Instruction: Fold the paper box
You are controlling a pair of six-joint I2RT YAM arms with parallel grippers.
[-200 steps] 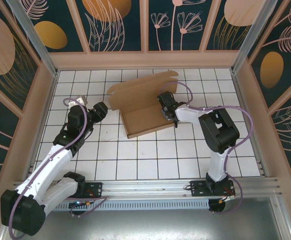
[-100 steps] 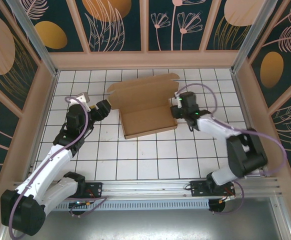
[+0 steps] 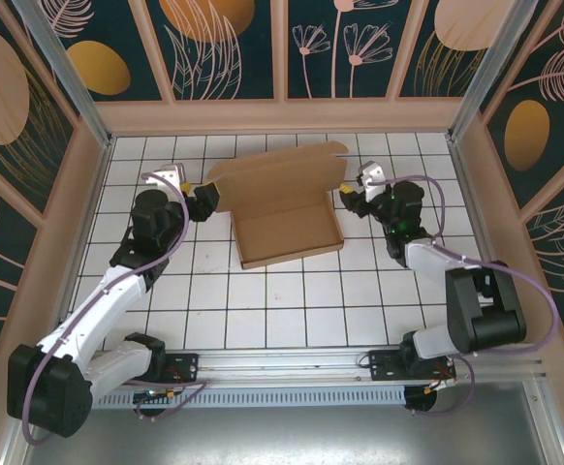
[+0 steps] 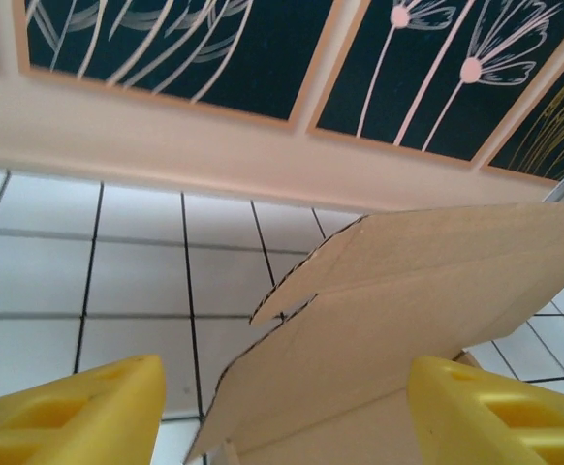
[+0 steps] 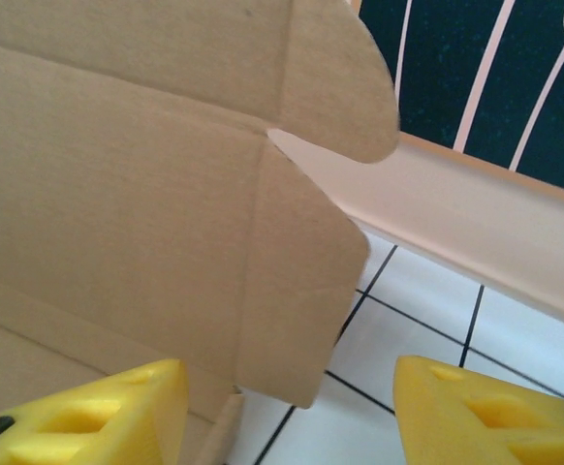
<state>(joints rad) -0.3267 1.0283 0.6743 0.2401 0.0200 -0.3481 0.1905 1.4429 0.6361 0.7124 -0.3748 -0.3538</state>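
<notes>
The paper box [image 3: 287, 232] lies mid-floor as a shallow brown tray, its lid [image 3: 277, 179] raised along the far side with flaps at both ends. My left gripper [image 3: 203, 201] stands open at the lid's left end. In the left wrist view the lid's corner [image 4: 418, 291] reaches between the yellow fingers [image 4: 69, 412] without touching them. My right gripper [image 3: 350, 197] stands open at the lid's right end. In the right wrist view the rounded side flap [image 5: 297, 291] hangs between its fingers [image 5: 495, 407], apart from both.
White tiled floor [image 3: 292, 300] stretches in front of the box. A beige ledge [image 3: 282, 116] and patterned panels close off the back and sides. An aluminium rail [image 3: 292, 363] with both arm bases runs along the near edge.
My right gripper has left the tray's right wall, opened and swung right and back to the lid's right end. My left gripper has moved up to the lid's left corner.
</notes>
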